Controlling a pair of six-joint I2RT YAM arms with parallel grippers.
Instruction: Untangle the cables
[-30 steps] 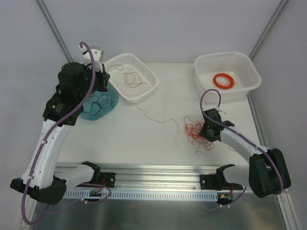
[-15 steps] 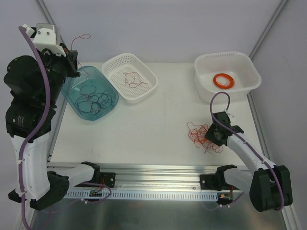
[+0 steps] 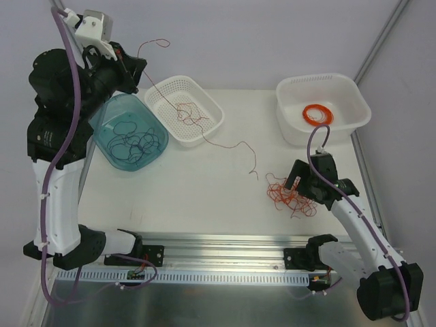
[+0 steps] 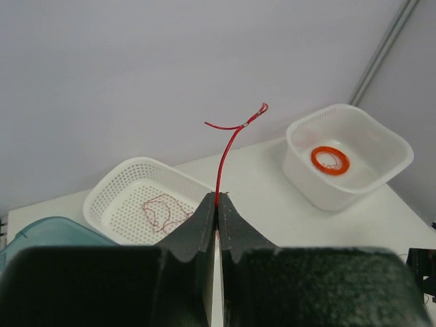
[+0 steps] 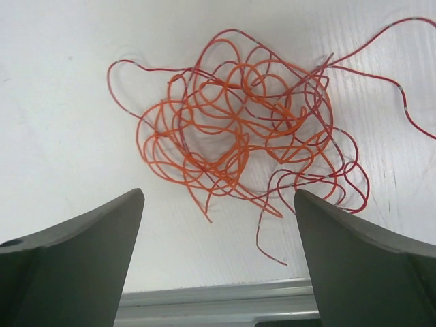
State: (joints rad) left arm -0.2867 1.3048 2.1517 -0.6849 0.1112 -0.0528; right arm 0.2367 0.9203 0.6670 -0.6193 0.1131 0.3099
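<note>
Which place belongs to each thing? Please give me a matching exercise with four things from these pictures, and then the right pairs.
Things:
1. dark wires
2. orange ring
3. orange-red tangle
4. long red wire

Places:
A. on the table, in front of the open right gripper
B. pinched in the shut left gripper
C. in the blue tub
D. in the white tub

Pairs: 1-C, 2-D, 3-A, 4-B

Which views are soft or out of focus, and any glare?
Left wrist: the left gripper, shut on the red wire, is a dark blurred foreground; the wire itself is sharp. Right wrist: the right gripper is open, its grey fingers soft in the bottom corners, the orange-red tangle crisp. Top external: even diffuse light, faint shadows, mild sheen on the metal rail.
</note>
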